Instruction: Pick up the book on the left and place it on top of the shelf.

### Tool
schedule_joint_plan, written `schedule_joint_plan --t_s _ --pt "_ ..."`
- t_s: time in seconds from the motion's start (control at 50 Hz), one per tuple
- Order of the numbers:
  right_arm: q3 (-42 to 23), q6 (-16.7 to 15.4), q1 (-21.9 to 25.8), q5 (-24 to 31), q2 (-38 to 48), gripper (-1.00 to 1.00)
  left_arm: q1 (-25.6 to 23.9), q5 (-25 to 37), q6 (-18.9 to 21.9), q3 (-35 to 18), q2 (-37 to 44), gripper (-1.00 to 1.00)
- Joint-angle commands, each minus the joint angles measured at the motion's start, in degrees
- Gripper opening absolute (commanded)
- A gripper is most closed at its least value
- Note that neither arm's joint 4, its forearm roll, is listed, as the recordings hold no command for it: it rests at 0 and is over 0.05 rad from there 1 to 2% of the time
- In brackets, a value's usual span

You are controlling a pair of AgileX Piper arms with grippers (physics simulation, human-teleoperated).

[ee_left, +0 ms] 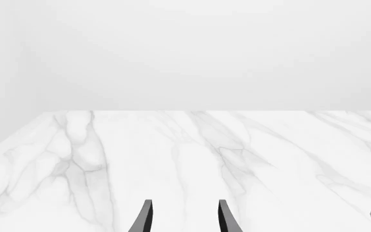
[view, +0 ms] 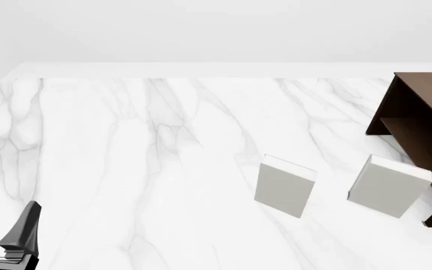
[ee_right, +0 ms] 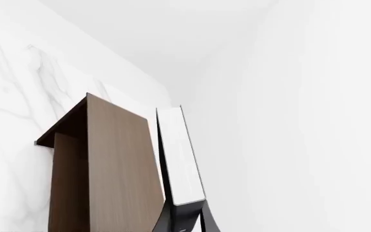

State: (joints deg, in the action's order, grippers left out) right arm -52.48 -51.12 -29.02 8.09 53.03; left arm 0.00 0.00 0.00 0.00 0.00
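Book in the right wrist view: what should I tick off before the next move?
1. The book is held in the right gripper: ok.
2. Book is next to the shelf: ok.
3. Book is resting on the shelf top: cannot tell.
4. Left gripper is open and holding nothing: ok.
5. Left grey book and right grey book are upright: ok.
6. Right gripper shows in the front view: not ok.

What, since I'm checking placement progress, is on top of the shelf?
The book, gripped by the right pincer, is alongside the shelf; contact is unclear. The front view crops the shelf top.
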Motion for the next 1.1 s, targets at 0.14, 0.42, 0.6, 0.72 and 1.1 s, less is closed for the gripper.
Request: schedule_joint_plan --t_s 0.14,0.42,0.6,0.72,1.1 --pt "0.59 0.76 -1.94 -2.94 0.97 -1.0 0.0 0.0 0.0 0.0 0.0 1.0" --pt "-0.59 0.45 -2.64 -5.36 4.3 -1.0 0.0 0.0 0.0 0.0 0.0 1.0" --pt "-0.02 -0.13 -3.27 -7.22 6.44 -1.0 0.0 0.0 0.0 0.0 0.0 1.0" --pt "-0.2 -0.4 -3.44 -7.91 7.55 -1.0 0.0 0.0 0.0 0.0 0.0 1.0" --pt "-1.65 -1.55 -3.97 -10.64 11.71 -1.0 0.0 0.0 0.0 0.0 0.0 1.0"
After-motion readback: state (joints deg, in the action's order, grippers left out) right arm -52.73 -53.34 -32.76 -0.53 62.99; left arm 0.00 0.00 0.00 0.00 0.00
